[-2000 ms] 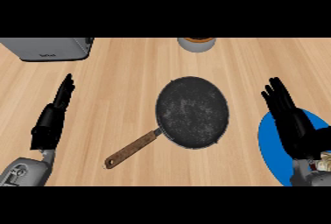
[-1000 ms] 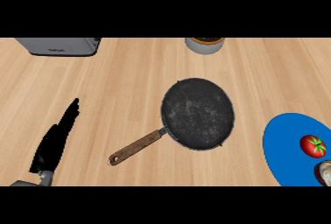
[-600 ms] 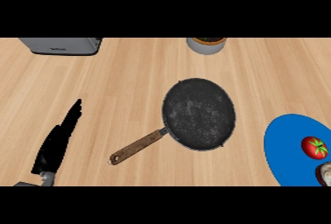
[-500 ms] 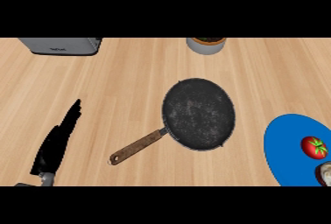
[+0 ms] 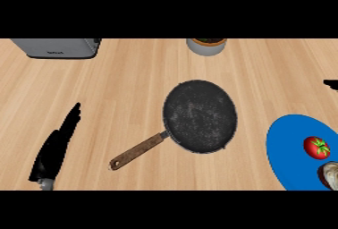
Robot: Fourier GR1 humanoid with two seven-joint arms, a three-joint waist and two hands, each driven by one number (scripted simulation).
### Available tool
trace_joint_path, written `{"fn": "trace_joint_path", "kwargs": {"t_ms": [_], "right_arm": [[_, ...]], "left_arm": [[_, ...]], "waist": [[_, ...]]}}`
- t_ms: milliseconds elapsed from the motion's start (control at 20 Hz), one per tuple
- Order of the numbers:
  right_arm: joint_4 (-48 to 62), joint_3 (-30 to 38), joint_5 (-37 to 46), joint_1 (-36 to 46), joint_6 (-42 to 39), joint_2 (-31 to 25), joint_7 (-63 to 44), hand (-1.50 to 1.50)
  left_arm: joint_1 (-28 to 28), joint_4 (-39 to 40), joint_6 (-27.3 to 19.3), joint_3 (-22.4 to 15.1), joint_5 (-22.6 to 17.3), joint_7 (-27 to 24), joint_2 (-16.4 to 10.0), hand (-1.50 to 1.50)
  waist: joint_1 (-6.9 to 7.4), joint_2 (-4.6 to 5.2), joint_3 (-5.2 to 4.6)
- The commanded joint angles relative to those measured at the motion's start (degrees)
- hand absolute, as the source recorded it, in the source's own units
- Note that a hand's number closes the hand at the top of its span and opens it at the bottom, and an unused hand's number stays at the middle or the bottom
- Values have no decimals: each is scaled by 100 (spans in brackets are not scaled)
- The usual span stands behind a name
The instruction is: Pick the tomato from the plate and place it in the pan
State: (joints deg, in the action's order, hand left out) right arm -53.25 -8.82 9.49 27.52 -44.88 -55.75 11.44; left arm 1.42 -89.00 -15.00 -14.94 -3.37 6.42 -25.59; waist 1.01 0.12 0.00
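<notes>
1. The counter (image 5: 132, 89) is pale wood, its grain running near to far, and it fills the whole view.
2. The pan (image 5: 200, 116) lies about mid-counter: a round, dark, scuffed grey-black dish. Its brown wooden handle (image 5: 137, 152) slants towards the near left.
3. The plate (image 5: 287, 154) is plain bright blue. It lies near right of the pan, just beside it, and is cut off by the right edge of the view.
4. The left hand (image 5: 58, 144) shows at the near left, black and seen edge-on. Its fingers are straight and point away, it holds nothing, and it is well apart from the pan handle.
5. A grey toaster (image 5: 59, 47) stands at the far left and is partly cut off.
6. A pale round container (image 5: 206, 46) with something brownish inside stands at the far edge, beyond the pan.
7. The tomato (image 5: 317, 147) is round, glossy and red, with a green star-shaped stalk cap on top. It rests on the right part of the plate, close to the view's right edge and well apart from the pan; no hand touches it.
8. A rounded shape (image 5: 330, 175), grey and brown, sits just near of the tomato at the plate's near right. I cannot tell what it is.
9. A black sliver at the right edge, far of the plate, seems to be the right hand (image 5: 331, 84). Too little shows to tell its state.
</notes>
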Motion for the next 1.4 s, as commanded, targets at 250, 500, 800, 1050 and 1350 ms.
{"fn": "trace_joint_path", "kwargs": {"t_ms": [250,500,800,1050,1350], "right_arm": [[-716,-447,750,131,-501,257,-781,-150],[-441,-649,1403,123,-634,175,-468,-150],[-1290,-283,1360,-226,-928,806,-1363,-150],[-1064,-505,2079,-231,-781,823,-1252,-150],[-918,-314,2482,-249,-789,1026,-1194,-150]], "left_arm": [[77,-226,90,201,129,186,73,0],[453,-378,375,477,-16,-18,-75,0],[305,-52,446,422,386,-103,287,0],[489,-625,517,569,328,294,288,0],[209,-731,446,429,767,716,630,0]], "waist": [[-86,-22,-3],[-38,-16,1],[-107,-23,-2],[-50,-17,1],[-64,-8,2]]}}
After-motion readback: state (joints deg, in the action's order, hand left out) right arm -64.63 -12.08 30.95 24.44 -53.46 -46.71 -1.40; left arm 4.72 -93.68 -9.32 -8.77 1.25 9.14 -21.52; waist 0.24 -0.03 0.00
